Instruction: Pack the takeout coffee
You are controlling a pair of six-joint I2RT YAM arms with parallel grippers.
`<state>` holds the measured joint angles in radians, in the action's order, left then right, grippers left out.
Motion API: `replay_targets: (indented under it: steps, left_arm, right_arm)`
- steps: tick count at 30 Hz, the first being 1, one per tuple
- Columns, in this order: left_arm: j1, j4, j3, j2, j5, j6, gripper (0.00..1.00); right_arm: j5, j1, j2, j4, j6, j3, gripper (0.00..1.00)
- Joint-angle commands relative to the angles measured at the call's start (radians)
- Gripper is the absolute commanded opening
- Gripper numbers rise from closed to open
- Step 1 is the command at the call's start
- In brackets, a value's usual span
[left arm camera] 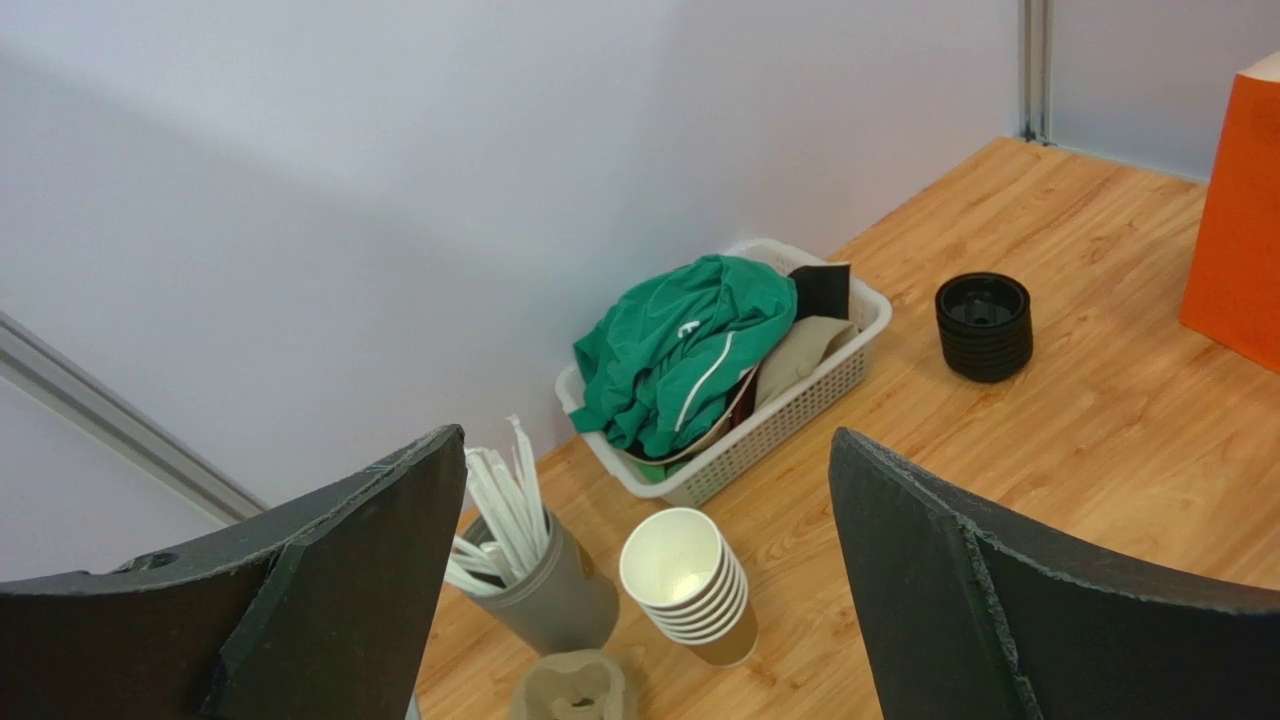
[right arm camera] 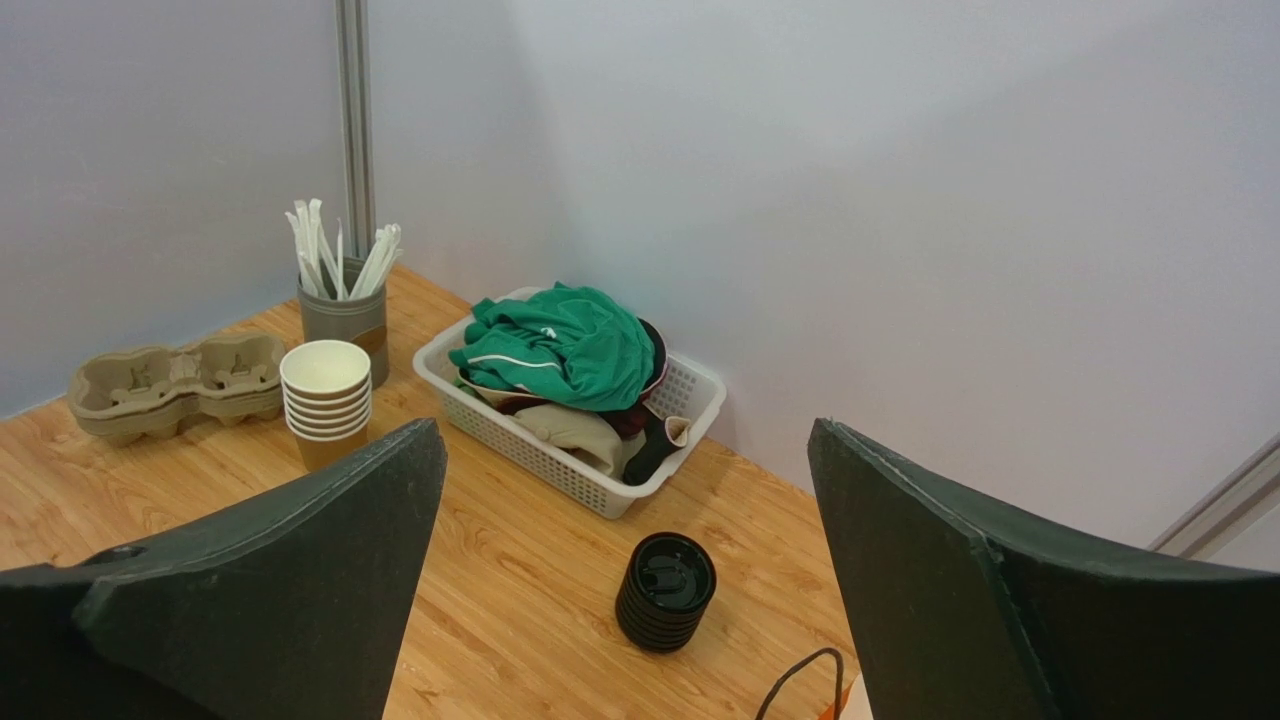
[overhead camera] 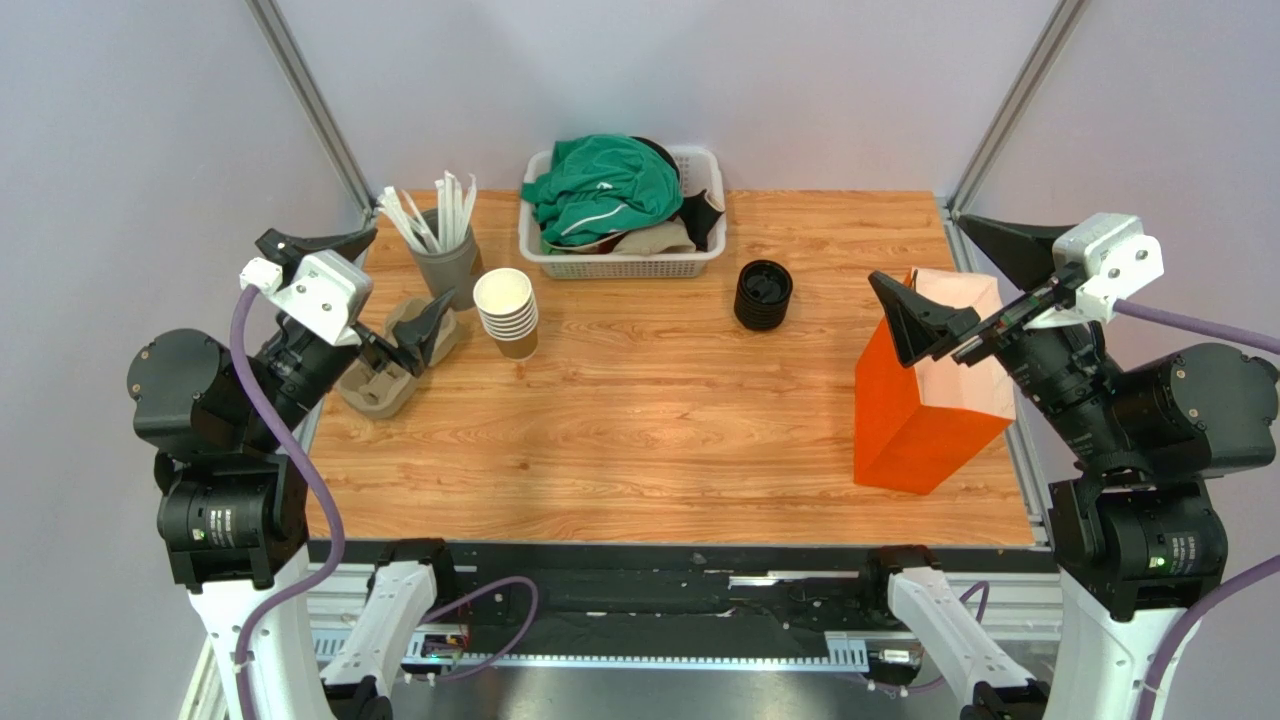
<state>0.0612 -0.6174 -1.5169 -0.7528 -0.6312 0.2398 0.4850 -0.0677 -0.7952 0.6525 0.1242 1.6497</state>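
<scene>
The takeout coffee, a lidded brown cup, does not show in any view. A stack of lidless tan paper cups (overhead camera: 507, 311) stands at the back left, also in the left wrist view (left arm camera: 684, 585) and the right wrist view (right arm camera: 326, 393). A black stack of loose lids (overhead camera: 763, 294) stands near the back middle, also in both wrist views (left arm camera: 984, 324) (right arm camera: 666, 591). An orange paper bag (overhead camera: 917, 405) stands upright at the right. My left gripper (overhead camera: 409, 270) (left arm camera: 646, 450) is open and empty above the left edge. My right gripper (overhead camera: 920, 251) (right arm camera: 624, 435) is open and empty above the bag.
A pulp cup carrier (overhead camera: 383, 368) lies at the left edge. A grey holder of white straws (overhead camera: 443, 248) stands behind it. A white basket (overhead camera: 624, 267) of clothes sits at the back. Grey walls close the back and sides.
</scene>
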Motion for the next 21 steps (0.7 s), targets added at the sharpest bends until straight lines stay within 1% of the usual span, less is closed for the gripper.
replay_targets:
  steps: [1,16,21]
  left_arm:
    - [-0.001,0.024,-0.008,-0.008,-0.019,-0.022,0.99]
    - [0.0,0.031,0.023,0.001,-0.044,-0.016,0.99]
    - [0.0,0.028,0.032,-0.003,-0.068,0.012,0.99]
  right_arm:
    - [0.03,0.003,0.008,-0.016,-0.026,0.01,0.99]
    - [0.082,0.005,0.024,-0.03,0.008,-0.039,0.99]
    - [0.101,0.006,0.019,-0.06,0.008,-0.088,0.99]
